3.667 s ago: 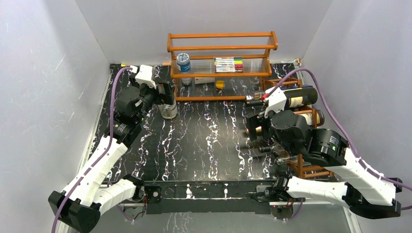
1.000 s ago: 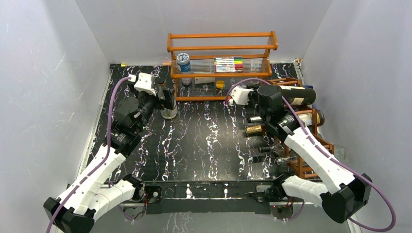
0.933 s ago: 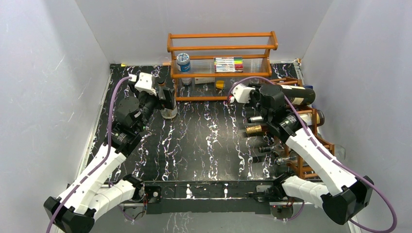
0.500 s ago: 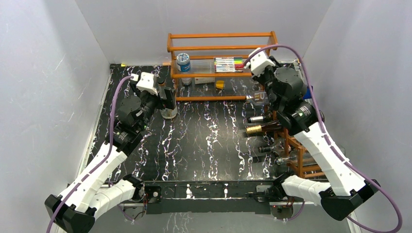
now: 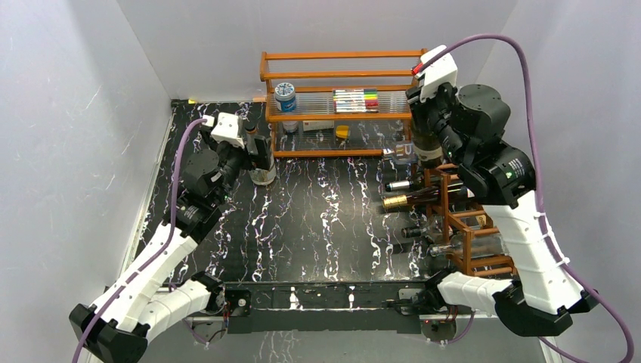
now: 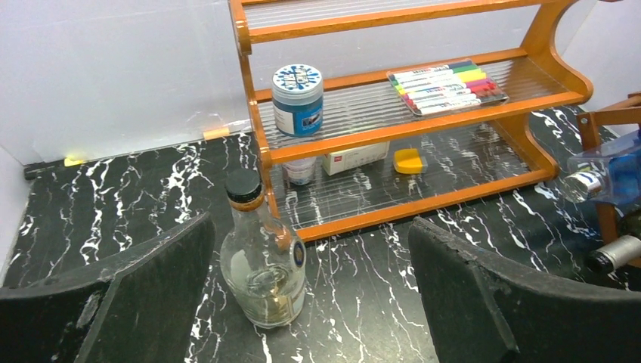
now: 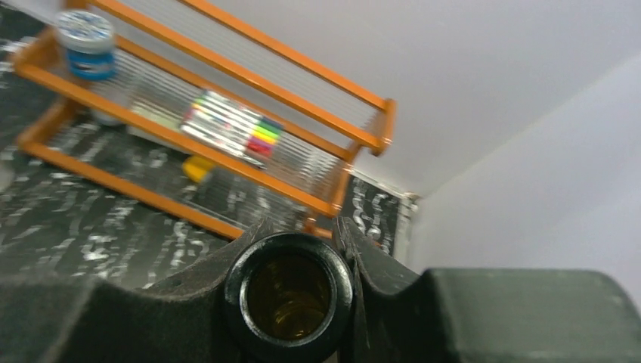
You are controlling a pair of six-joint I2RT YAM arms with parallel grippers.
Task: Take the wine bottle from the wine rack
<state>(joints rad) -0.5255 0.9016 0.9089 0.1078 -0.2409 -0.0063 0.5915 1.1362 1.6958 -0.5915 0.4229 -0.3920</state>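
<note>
Currently, the dark glass wine bottle [image 5: 426, 144] sits upper right in the overhead view, above the far end of the reddish-brown wooden lattice wine rack [image 5: 472, 227]. The right fingers [image 7: 189, 302] clamp its neck. The left fingers [image 6: 143, 295] stand wide. Expect heavy, slippery, fragile glass: grip firmly.

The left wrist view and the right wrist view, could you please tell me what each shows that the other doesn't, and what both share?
Only the left wrist view shows a clear bottle standing upright ahead of the open left gripper, plus other bottle necks at the right edge. Only the right wrist view shows the wine bottle, its dark round end clamped in the right gripper. Both show the orange shelf with its blue-lidded jar, marker pack and yellow item.
</note>
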